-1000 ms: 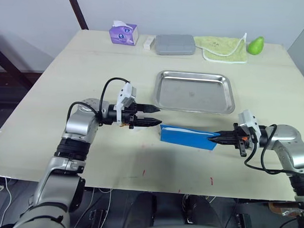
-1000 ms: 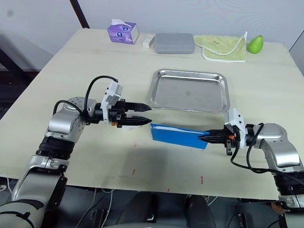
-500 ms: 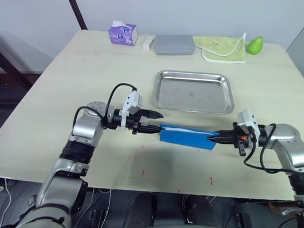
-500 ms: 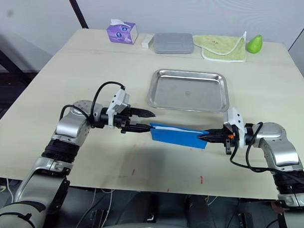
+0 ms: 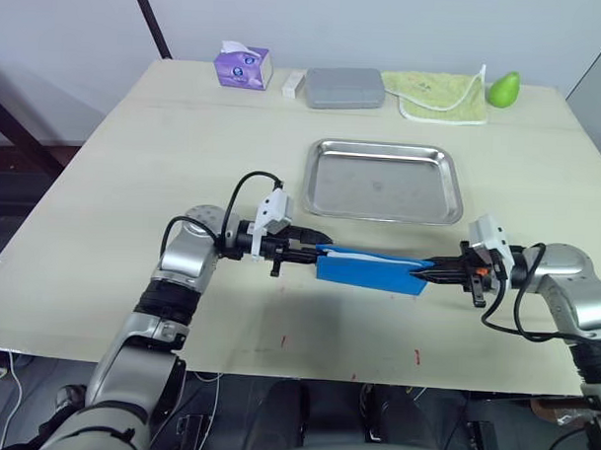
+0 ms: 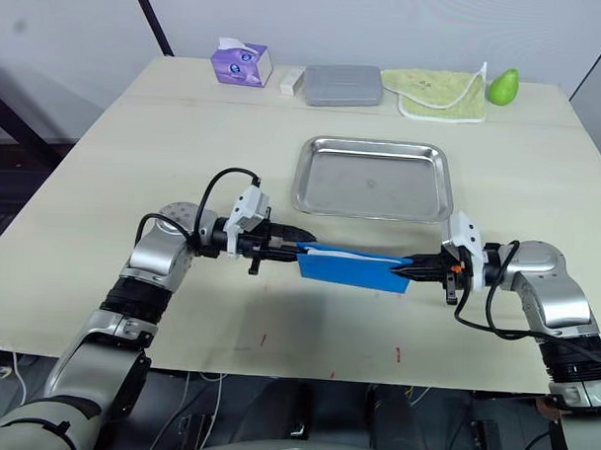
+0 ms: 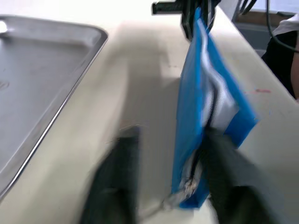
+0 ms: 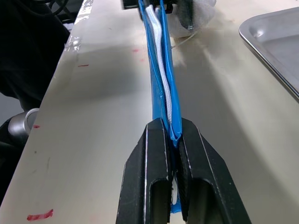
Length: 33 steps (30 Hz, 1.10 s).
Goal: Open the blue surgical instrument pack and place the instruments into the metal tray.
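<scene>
The blue surgical instrument pack is held edge-up just above the table, in front of the metal tray, which is empty. My right gripper is shut on the pack's right end, seen close in the right wrist view. My left gripper is at the pack's left end, open, with one finger on each side of the blue edge. The instruments are hidden inside the pack. White lining shows along the pack's top seam.
Along the table's far edge stand a purple tissue box, a small white object, a matte grey case, a yellow-green cloth and a green pear-shaped object. Small red marks sit near the front edge.
My left arm has reached right until its fingers straddle the pack's left end. My right gripper and the pack have stayed where they were.
</scene>
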Available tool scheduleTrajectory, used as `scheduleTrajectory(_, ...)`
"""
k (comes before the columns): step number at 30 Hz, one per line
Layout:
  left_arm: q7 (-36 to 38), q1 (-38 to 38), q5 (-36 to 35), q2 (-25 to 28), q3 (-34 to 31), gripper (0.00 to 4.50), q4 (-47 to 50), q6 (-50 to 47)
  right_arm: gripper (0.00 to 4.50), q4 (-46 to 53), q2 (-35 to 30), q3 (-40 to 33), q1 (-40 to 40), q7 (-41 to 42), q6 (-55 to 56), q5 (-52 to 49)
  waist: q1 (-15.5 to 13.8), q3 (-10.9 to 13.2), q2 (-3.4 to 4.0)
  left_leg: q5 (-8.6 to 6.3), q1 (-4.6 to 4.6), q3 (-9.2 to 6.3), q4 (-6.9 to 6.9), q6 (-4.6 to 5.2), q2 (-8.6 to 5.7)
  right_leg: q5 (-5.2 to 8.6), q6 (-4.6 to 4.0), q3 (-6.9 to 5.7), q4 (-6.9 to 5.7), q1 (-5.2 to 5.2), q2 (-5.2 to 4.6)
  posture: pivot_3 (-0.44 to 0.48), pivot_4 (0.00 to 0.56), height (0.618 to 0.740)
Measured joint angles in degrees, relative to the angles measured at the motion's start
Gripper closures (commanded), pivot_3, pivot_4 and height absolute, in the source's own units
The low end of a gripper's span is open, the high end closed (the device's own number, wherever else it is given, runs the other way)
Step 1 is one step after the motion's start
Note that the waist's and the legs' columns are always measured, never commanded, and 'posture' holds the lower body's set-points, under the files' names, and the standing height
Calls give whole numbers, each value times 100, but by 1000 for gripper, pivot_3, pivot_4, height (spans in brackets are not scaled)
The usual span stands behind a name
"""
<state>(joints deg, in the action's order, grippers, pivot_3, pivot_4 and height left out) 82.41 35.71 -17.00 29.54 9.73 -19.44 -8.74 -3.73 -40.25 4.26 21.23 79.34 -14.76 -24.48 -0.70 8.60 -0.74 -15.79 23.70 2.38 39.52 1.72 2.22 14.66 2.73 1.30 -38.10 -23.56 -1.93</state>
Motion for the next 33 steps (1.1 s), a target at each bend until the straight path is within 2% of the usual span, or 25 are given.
scheduleTrajectory(2,2,-1,-2,-4,0,4460,114,-114,4500,-13,1,1,32,-13,-5,27,0,0,0,0,0,0,0,0,0,0,0,1,0,0,0,0,150,736)
scheduleTrajectory(6,-18,-12,3,-7,0,4460,170,-210,4500,-69,-1,5,128,-63,-218,42,-1,0,0,0,0,0,0,0,0,0,0,1,0,0,0,0,150,736)
scheduleTrajectory(7,-24,-37,4,-8,0,4500,215,-218,3938,-72,-15,5,153,-57,-317,38,-2,0,0,0,0,-1,0,0,0,0,0,1,0,0,0,0,150,736)
scheduleTrajectory(9,-28,-49,3,-19,0,4500,252,-222,3789,-55,-32,5,158,-53,-411,14,-2,0,0,0,1,-1,0,0,0,0,0,0,1,0,0,0,150,736)
scheduleTrajectory(10,-32,-58,3,-24,0,4500,282,-224,3227,-35,-47,5,153,-54,-501,-11,-5,0,0,0,1,-2,0,0,0,0,0,0,1,0,-1,0,150,736)
scheduleTrajectory(13,-38,-92,-30,-42,0,4500,331,-349,1978,197,-126,-54,72,-177,-651,-46,-14,0,0,0,3,-6,0,0,0,0,0,0,1,-1,-2,0,150,736)
scheduleTrajectory(15,-32,-133,-94,-44,-2,4500,401,-482,1978,507,-314,-286,-140,-301,-963,-260,-29,1,1,0,7,-20,0,0,-1,0,0,-3,2,-1,-3,0,150,736)
scheduleTrajectory(17,-25,-171,-115,-12,-17,4500,412,-491,1978,939,-653,-861,-367,-484,-1575,-749,-20,1,1,0,5,-31,0,0,-1,0,0,0,1,-1,-4,0,150,736)
scheduleTrajectory(19,-24,-169,-114,-14,-14,4500,410,-481,1978,1120,-679,-1169,-414,-615,-1790,-983,1,1,1,-1,-1,-33,1,1,0,-1,0,3,-3,0,-1,0,150,736)
scheduleTrajectory(22,-7,-170,-117,-29,-12,4500,393,-472,2820,1375,-678,-1470,-662,-797,-2181,-1412,-2,1,1,-1,1,-37,0,2,1,0,-1,2,-4,-1,2,0,150,736)
scheduleTrajectory(25,46,-198,-145,-27,-16,4500,411,-511,4459,1587,-680,-1590,-964,-902,-2372,-1601,-3,1,1,-1,1,-34,0,2,0,0,0,6,-2,-1,1,0,150,736)
scheduleTrajectory(28,57,-252,-230,-19,-20,4500,427,-576,4459,1768,-679,-1463,-1079,-1069,-2294,-1454,2,1,1,-1,-3,-32,0,2,0,0,0,9,-5,-1,2,0,150,736)
scheduleTrajectory(33,60,-261,-244,-28,-14,4500,428,-588,4459,1842,-649,-773,-1093,-1218,-1991,-907,-8,1,1,-1,-3,-21,0,2,0,0,0,20,-7,-7,3,0,150,736)
